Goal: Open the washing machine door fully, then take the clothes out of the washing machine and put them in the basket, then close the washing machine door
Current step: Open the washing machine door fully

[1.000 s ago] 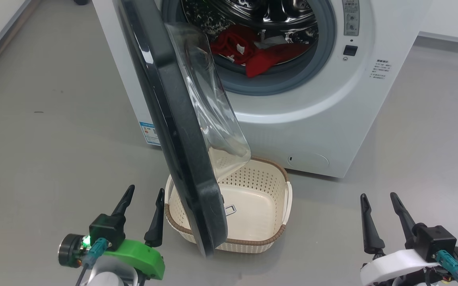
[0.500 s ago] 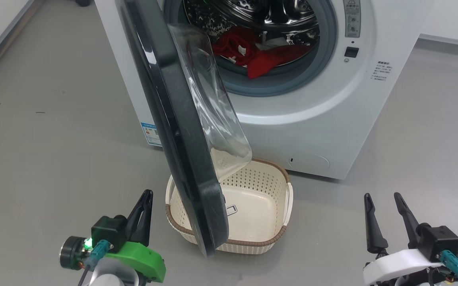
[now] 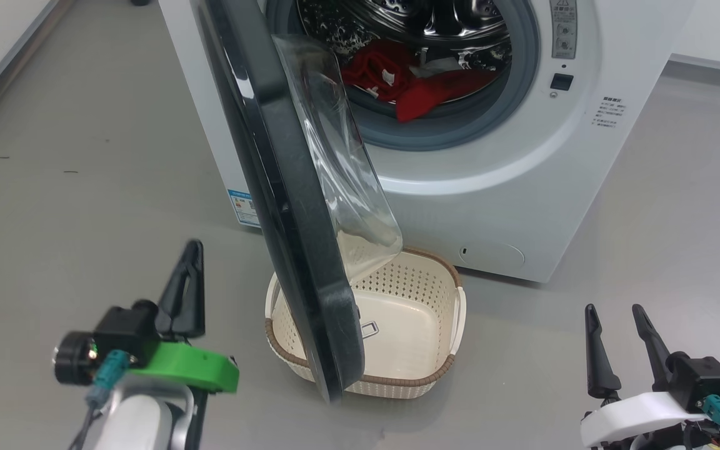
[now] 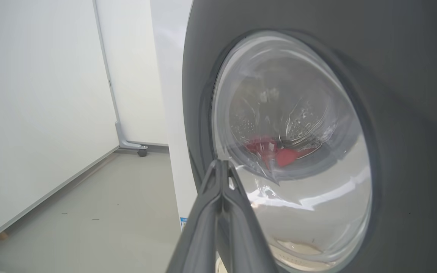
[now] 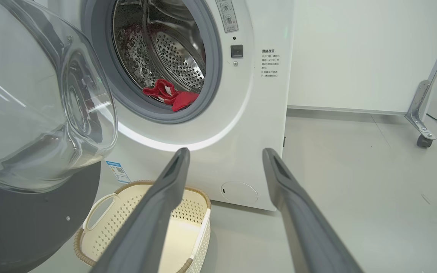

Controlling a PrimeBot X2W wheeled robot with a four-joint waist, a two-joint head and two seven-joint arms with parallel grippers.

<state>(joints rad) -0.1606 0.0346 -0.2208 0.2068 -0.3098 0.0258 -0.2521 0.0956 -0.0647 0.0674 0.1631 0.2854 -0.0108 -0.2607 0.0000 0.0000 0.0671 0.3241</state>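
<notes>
Grey floor (image 3: 54, 187) carries the washing machine (image 3: 491, 187), clothes (image 3: 422, 94) in its drum (image 3: 435, 25), the washing machine door (image 3: 285, 187) standing partway open over the basket (image 3: 397, 381); left gripper (image 3: 191, 253) pinched together facing the door, right gripper (image 3: 613, 309) spread apart

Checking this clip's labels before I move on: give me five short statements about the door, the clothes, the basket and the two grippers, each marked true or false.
1. The washing machine door is shut against the washing machine. False: it stands open, swung out from the drum opening.
2. The clothes lie inside the drum. True.
3. The basket holds red garments. False: nothing lies in it.
4. The left gripper is shut, with nothing between its fingers. True.
5. The right gripper grips the basket's rim. False: it is open and apart from the basket, holding nothing.
</notes>
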